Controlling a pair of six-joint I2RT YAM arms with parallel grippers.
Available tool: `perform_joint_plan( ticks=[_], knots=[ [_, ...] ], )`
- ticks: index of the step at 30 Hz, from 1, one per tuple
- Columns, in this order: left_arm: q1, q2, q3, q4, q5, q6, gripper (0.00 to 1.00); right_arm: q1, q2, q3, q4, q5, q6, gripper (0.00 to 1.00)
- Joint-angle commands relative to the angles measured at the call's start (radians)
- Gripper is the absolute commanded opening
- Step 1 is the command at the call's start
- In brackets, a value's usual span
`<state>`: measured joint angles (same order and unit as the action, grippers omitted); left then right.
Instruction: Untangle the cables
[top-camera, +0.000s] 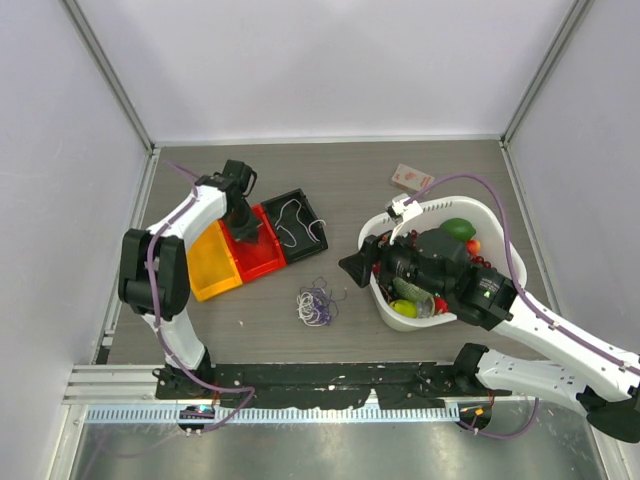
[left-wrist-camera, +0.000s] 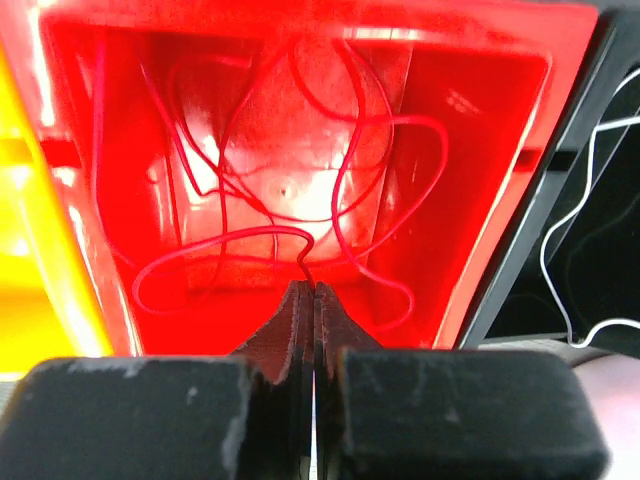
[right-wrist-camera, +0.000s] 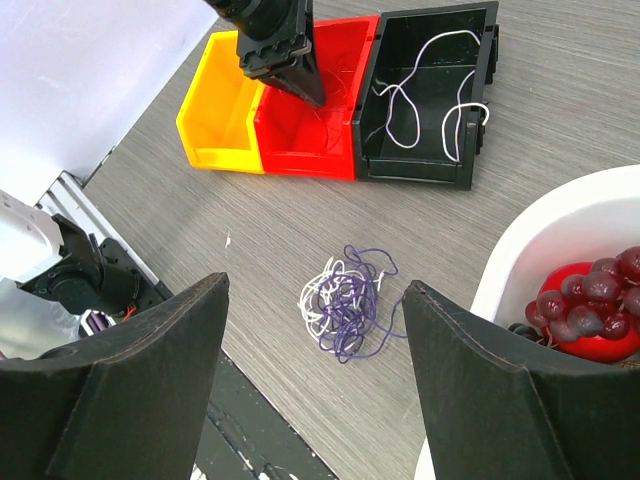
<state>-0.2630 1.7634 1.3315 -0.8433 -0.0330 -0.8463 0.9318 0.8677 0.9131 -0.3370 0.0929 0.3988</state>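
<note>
Top external view, from the left: a yellow bin (top-camera: 213, 262) stands on the grey bench (top-camera: 250, 335), its side against a red bin (top-camera: 266, 256), and a black bin (top-camera: 300, 203) sits against the red one on the far side, so the three make one slanted row. The left hand (top-camera: 243, 233) reaches down into the red bin. From the left wrist its two fingers are pressed together with no gap, and a strand of the red cable (left-wrist-camera: 303, 262) runs straight into the seam at their tips, pinched there. The rest of that cable lies in loose loops over the red bin's floor. A white cable (right-wrist-camera: 465, 106) lies alone in the black bin in a few open curves, one loop hanging over the wall nearest the basket. Nearer the arms and right of the bins, a small tangle (top-camera: 317, 305) of dark purple and white cables rests on the bare bench, touching neither bin nor hand. The right hand (top-camera: 352, 266) hovers near it with its fingers spread wide and nothing between them; from the right wrist the tangle shows in the gap, lying below on the bench. Behind that hand stands a white basket (right-wrist-camera: 560, 220) holding toy fruit, among it a green piece (top-camera: 458, 228) and dark red grapes (right-wrist-camera: 590, 300). A small pink packet (top-camera: 411, 178) lies on the bench beyond the basket.
</note>
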Motion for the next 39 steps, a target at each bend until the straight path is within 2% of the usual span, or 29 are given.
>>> perform_joint_plan(
  ticks=[1,5,8,12,16,20,23,26,28,30,34,39],
  knots=[
    [0.010,0.034,0.095,-0.057,0.028,0.069,0.00,-0.004,-0.018,0.012,0.015,0.011,0.012,0.75],
    [0.010,-0.024,0.060,-0.034,0.028,0.053,0.22,-0.004,-0.006,0.018,0.015,0.008,0.014,0.75],
    [0.010,-0.074,0.035,-0.022,0.028,0.044,0.33,-0.004,0.002,0.023,0.019,0.005,0.014,0.75],
    [0.010,-0.122,0.047,-0.046,0.028,0.049,0.43,-0.002,0.011,0.024,0.026,-0.001,0.012,0.75],
    [0.010,-0.209,0.034,-0.042,0.082,0.032,0.56,-0.004,0.019,0.024,0.026,-0.012,0.012,0.75],
    [0.008,-0.301,-0.027,-0.011,0.143,0.016,0.64,-0.004,0.031,0.018,0.029,-0.016,0.017,0.75],
    [-0.001,-0.381,-0.130,0.047,0.241,0.006,0.66,-0.002,0.051,0.018,0.030,-0.016,0.008,0.75],
    [-0.085,-0.462,-0.221,0.104,0.271,-0.011,0.65,-0.004,0.091,0.033,0.015,-0.022,-0.008,0.75],
    [-0.184,-0.502,-0.288,0.145,0.242,-0.048,0.61,-0.004,0.112,0.044,0.003,-0.039,-0.015,0.75],
    [-0.269,-0.513,-0.356,0.209,0.239,-0.094,0.51,-0.002,0.125,0.047,-0.005,-0.051,-0.017,0.74],
    [-0.364,-0.455,-0.413,0.341,0.243,-0.165,0.42,-0.005,0.136,0.052,-0.014,-0.067,-0.003,0.73],
    [-0.444,-0.323,-0.339,0.366,0.232,-0.143,0.53,-0.004,0.110,0.050,-0.036,-0.070,0.026,0.72]
  ],
)
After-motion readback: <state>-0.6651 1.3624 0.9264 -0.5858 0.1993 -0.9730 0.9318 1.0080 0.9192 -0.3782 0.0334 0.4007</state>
